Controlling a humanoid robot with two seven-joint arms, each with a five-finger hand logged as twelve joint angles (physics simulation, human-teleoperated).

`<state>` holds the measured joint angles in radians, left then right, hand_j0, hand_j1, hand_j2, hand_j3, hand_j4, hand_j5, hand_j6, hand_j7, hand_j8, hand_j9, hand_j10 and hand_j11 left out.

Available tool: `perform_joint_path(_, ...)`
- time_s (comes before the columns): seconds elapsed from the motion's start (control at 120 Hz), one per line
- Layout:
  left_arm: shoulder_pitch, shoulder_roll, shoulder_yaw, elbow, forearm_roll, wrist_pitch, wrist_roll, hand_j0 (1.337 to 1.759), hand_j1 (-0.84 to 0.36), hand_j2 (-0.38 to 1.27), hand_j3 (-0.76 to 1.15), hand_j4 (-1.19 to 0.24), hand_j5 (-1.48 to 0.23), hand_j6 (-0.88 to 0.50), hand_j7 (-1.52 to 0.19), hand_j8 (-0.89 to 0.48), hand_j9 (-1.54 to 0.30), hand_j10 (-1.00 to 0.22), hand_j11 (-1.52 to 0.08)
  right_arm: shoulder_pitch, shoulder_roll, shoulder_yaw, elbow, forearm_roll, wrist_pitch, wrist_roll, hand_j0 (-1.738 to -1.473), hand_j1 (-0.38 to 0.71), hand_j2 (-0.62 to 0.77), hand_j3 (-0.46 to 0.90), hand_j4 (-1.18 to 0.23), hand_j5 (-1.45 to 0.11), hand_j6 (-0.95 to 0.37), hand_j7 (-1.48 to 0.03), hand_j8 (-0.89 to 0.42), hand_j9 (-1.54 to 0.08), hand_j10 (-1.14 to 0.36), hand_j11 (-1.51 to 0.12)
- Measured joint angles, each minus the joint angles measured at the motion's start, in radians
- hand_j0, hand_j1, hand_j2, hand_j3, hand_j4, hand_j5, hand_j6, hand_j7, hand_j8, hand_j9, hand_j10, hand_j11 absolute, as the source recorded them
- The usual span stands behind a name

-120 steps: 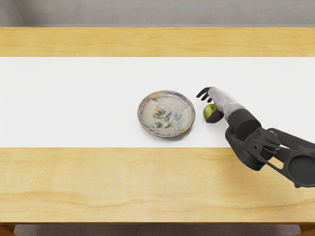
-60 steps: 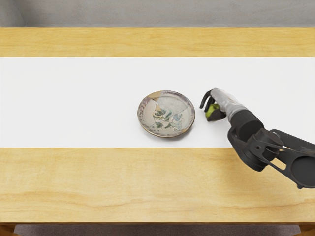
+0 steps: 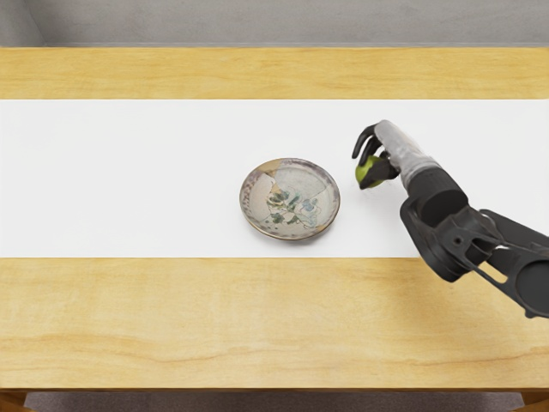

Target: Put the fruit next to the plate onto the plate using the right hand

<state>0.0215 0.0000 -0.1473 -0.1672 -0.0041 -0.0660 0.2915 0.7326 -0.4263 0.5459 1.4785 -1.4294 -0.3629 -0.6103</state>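
Delta vs 1 s ago: right hand (image 3: 378,152) was splayed over the fruit (image 3: 368,174), which sat on the white strip (image 3: 129,172) just right of the plate (image 3: 247,199). Now the fingers are clenched round the fruit and the hand sits higher in frame with the fruit in it. Looks lifted off the surface, can't confirm clearance from this angle.

Meaning: grasp prob ok, pick done, transfer not started. Fruit is in hand, right of the plate and apart from it, not over it yet. Next: carry left over plate centre, lower, let go.

Count: 1 fruit, 1 plate (empty), 1 arm in view (right), 1 counter (image 3: 171,318). Left arm not visible.
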Motion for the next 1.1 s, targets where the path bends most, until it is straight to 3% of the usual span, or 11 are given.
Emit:
perform_joint_path(0.242, 0.000, 0.000, 0.000, 0.000, 0.000, 0.000, 0.000, 1.658, 0.34, 0.00, 0.00, -0.01, -0.01, -0.01, -0.01, -0.01, -0.01, -0.01, -0.01, 0.037, 0.075, 0.014, 0.068, 0.001, -0.001, 0.000, -1.656, 0.36, 0.59, 0.00, -0.84, -1.21, -0.87, -1.13, -0.37, -1.16, -0.42, -1.14)
perform_joint_path(0.508, 0.000, 0.000, 0.000, 0.000, -0.001, 0.000, 0.000, 1.658, 0.34, 0.00, 0.00, -0.01, -0.01, -0.01, -0.01, -0.01, -0.01, -0.01, -0.01, 0.036, 0.179, -0.012, 0.075, 0.001, -0.001, 0.000, -1.657, 0.38, 0.59, 0.00, -0.83, -1.22, -0.87, -1.13, -0.36, -1.17, -0.42, -1.14)
perform_joint_path(0.55, 0.000, 0.000, 0.000, 0.000, 0.000, 0.000, 0.000, 1.658, 0.34, 0.00, 0.00, -0.01, -0.01, -0.01, -0.01, -0.01, -0.01, -0.01, -0.01, 0.034, 0.183, -0.015, 0.067, -0.003, -0.002, 0.000, -1.657, 0.33, 0.50, 0.00, -0.76, -1.11, -0.80, -1.04, -0.37, -1.07, -0.42, -1.05)
perform_joint_path(0.667, 0.000, 0.000, 0.000, 0.000, 0.000, 0.000, 0.000, 1.658, 0.34, 0.00, 0.00, -0.01, -0.01, -0.01, -0.01, -0.01, -0.01, -0.01, -0.01, 0.030, 0.185, -0.016, 0.057, -0.006, -0.003, 0.000, -1.657, 0.05, 0.28, 0.00, -0.44, -0.64, -0.46, -0.60, -0.22, -0.62, -0.25, -0.61)
perform_joint_path(0.767, 0.000, 0.000, 0.000, 0.000, 0.000, 0.000, 0.000, 1.658, 0.34, 0.00, 0.00, -0.01, -0.01, -0.01, -0.01, -0.01, -0.01, -0.01, -0.01, 0.024, 0.184, 0.009, 0.055, -0.006, -0.004, 0.000, -1.658, -0.11, 0.17, 0.00, -0.27, -0.39, -0.28, -0.37, -0.13, -0.38, -0.15, -0.37)
perform_joint_path(0.975, 0.000, 0.000, 0.000, 0.000, 0.000, 0.000, 0.000, 1.658, 0.34, 0.00, 0.00, -0.01, -0.01, -0.01, -0.01, -0.01, -0.01, -0.01, -0.01, 0.006, 0.195, 0.101, 0.083, 0.203, 0.014, -0.001, -1.658, -0.26, 0.06, 0.00, -0.10, -0.14, -0.10, -0.13, -0.05, -0.14, -0.05, -0.13)
perform_joint_path(1.1, 0.000, 0.000, 0.000, 0.000, 0.000, 0.000, 0.000, 1.658, 0.34, 0.00, 0.00, -0.01, -0.01, -0.01, -0.01, -0.01, -0.01, -0.01, -0.01, 0.000, 0.199, 0.166, 0.106, 0.396, 0.209, -0.001, -1.658, -0.30, 0.03, 0.00, -0.05, -0.08, -0.06, -0.07, -0.03, -0.07, -0.03, -0.07)
